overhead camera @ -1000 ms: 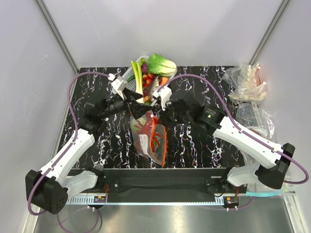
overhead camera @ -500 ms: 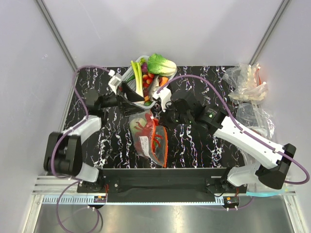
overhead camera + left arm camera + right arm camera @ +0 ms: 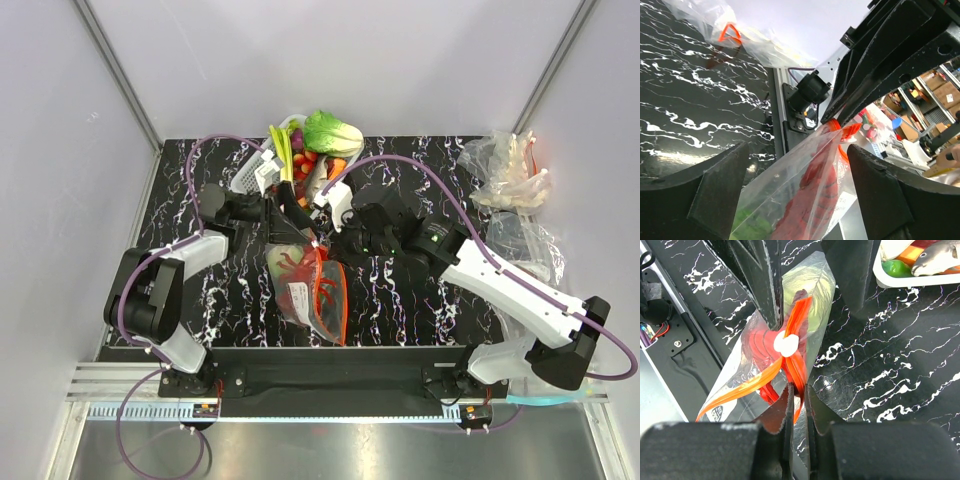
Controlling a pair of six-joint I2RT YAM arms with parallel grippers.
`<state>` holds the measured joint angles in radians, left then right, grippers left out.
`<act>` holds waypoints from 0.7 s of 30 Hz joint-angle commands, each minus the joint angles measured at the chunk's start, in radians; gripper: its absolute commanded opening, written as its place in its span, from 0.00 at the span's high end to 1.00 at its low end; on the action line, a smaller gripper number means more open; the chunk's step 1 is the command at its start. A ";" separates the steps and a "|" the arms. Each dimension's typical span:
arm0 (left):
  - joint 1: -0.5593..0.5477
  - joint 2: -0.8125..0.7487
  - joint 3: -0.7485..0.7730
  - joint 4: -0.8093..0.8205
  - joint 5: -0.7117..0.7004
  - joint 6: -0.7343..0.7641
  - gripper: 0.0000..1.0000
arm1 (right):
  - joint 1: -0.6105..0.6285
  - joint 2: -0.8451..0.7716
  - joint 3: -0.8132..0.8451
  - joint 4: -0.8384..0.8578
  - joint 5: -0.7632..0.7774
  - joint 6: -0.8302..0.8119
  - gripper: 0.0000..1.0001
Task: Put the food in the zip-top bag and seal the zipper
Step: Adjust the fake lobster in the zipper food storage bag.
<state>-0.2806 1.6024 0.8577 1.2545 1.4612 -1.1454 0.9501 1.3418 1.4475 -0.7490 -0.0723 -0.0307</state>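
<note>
Right pincer (image 3: 799,392) clamped on zipper (image 3: 799,315) of zip-top bag (image 3: 300,300); left pincer (image 3: 797,150) apart, straddling bag. Lobster (image 3: 757,340), cabbage (image 3: 807,287) inside.

The black tabletop (image 3: 400,300), veined with white like marble, carries four things. A clear, roughly square plastic zip-top bag (image 3: 308,295) with a white label stretches from just below the jaws of the left gripper (image 3: 298,238) and the right gripper (image 3: 320,248) toward the near edge. Just beyond the left jaws, at the far edge, stands a white plastic tray (image 3: 243,178) of toy foods. Well to the right of the right jaws lie a wrinkly clear plastic heap (image 3: 505,170) at the far corner and, nearer, a flatter clear plastic sheet (image 3: 528,240).
</note>
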 commanded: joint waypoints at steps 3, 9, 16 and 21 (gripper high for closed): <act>-0.006 -0.018 0.020 0.411 0.062 -0.011 0.23 | 0.006 -0.013 0.050 -0.003 -0.011 -0.023 1.00; -0.019 -0.016 0.012 0.410 0.061 -0.033 0.82 | 0.004 -0.015 0.053 -0.010 -0.015 -0.025 1.00; -0.068 -0.064 -0.028 0.410 -0.005 -0.051 1.00 | -0.050 0.013 0.120 -0.104 -0.136 -0.008 1.00; -0.069 -0.140 -0.129 0.410 -0.200 -0.048 1.00 | -0.105 0.031 0.183 -0.162 -0.211 -0.018 1.00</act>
<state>-0.3370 1.5299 0.7753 1.2812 1.3869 -1.1912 0.8814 1.3655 1.5482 -0.9161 -0.1986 -0.0402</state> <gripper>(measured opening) 0.008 0.118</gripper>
